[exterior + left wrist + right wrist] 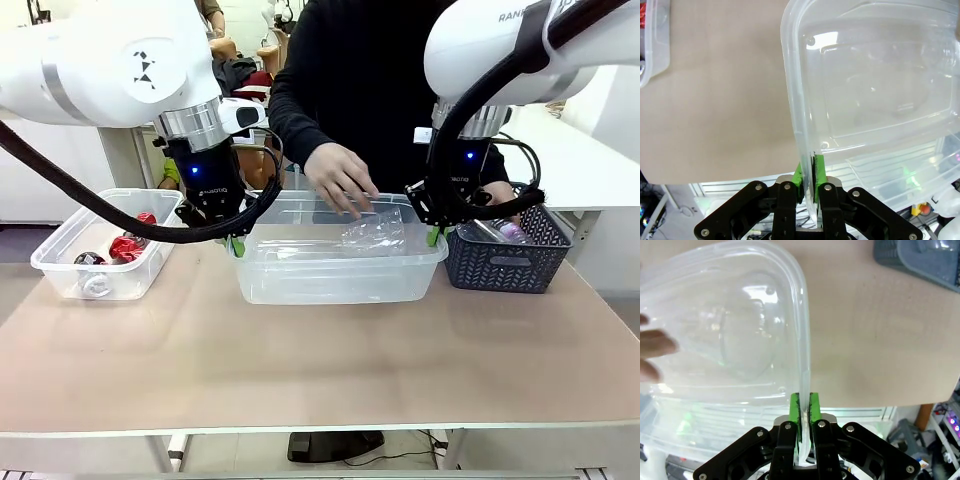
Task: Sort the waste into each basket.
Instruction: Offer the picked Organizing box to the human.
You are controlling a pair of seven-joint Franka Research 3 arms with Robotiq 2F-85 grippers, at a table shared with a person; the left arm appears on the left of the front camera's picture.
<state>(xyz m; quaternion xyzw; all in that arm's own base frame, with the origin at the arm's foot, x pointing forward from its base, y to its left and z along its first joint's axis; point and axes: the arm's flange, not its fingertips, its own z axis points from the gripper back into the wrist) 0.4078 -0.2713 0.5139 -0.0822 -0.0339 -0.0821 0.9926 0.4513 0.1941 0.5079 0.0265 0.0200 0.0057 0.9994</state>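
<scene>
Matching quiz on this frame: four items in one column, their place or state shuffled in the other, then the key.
Items
1. left clear tub
2. middle clear tub
3. dark grey lattice basket
4. clear plastic bottle

Place or state
A. inside a tub, just below the person's hand
B. holds red cans
C. rim clamped by the left hand and the right hand
D. farthest to the robot's right

Pairs: 1-B, 2-C, 3-D, 4-A
</scene>
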